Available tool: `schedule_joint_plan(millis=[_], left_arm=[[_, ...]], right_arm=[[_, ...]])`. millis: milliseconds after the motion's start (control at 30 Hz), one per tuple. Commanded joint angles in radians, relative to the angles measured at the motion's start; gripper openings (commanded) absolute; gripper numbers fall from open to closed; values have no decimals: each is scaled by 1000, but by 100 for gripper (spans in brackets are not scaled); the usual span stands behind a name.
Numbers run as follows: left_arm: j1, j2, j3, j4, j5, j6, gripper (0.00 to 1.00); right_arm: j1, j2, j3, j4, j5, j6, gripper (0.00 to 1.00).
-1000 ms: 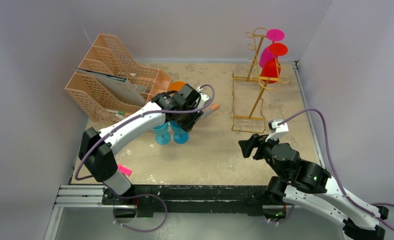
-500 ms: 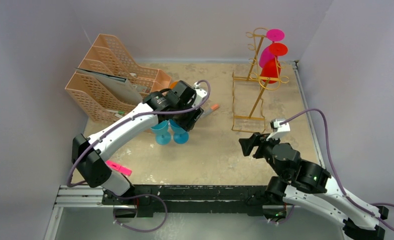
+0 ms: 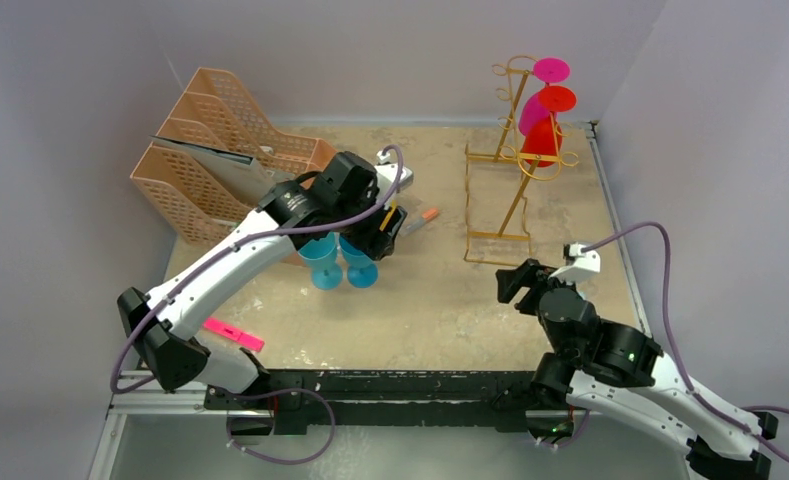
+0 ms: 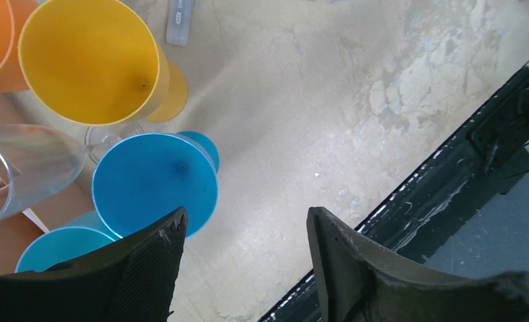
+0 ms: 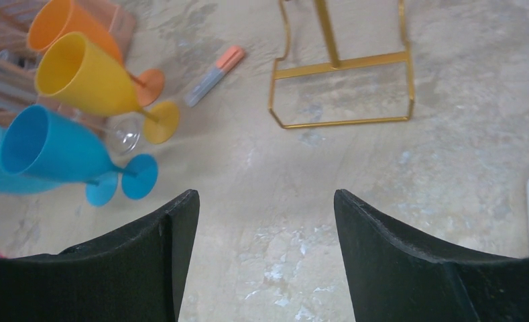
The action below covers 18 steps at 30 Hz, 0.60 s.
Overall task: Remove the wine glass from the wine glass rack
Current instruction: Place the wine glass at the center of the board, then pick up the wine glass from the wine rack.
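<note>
Wine glass rack point(image 3: 515, 160) is stood at the far right of the table point(image 3: 440, 310), w/ a pink wine glass point(image 3: 533, 112) and a red wine glass point(image 3: 542, 140) hung upside down on its hooks; neither of these two is off yet. R gripper point(image 5: 266, 198) is held wide open, empty, near the rack base and well below the hung glasses. L gripper point(image 4: 246, 218) is also wide open and empty, above the blue glasses point(image 4: 154, 181).

Risks: the rack looks thin and light, so it could be tipped or dragged if a glass is pulled sideways instead of slid off its hook. The neighbouring glass could be knocked. The blue glasses could be toppled by the L arm.

The hung glasses are shown in the top view only; just the rack base point(image 5: 342, 65) is caught by the R wrist cam. A yellow glass point(image 4: 90, 60) and a clear glass point(image 4: 20, 168), hidden under the arm from above, are shown by the L wrist cam.
</note>
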Motion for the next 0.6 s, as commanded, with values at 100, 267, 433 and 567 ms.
schedule_joint_plan(millis=[100, 267, 433, 567], left_arm=[[0, -96, 62, 3, 34, -40, 69], [0, -102, 67, -15, 41, -59, 69], [0, -124, 51, 16, 84, -65, 73], [0, -114, 56, 26, 86, -73, 76]], right_arm=[[3, -11, 67, -284, 251, 394, 73], [2, 54, 133, -455, 343, 504, 72], [2, 81, 199, -683, 380, 623, 74], [3, 30, 211, -634, 417, 387, 79]])
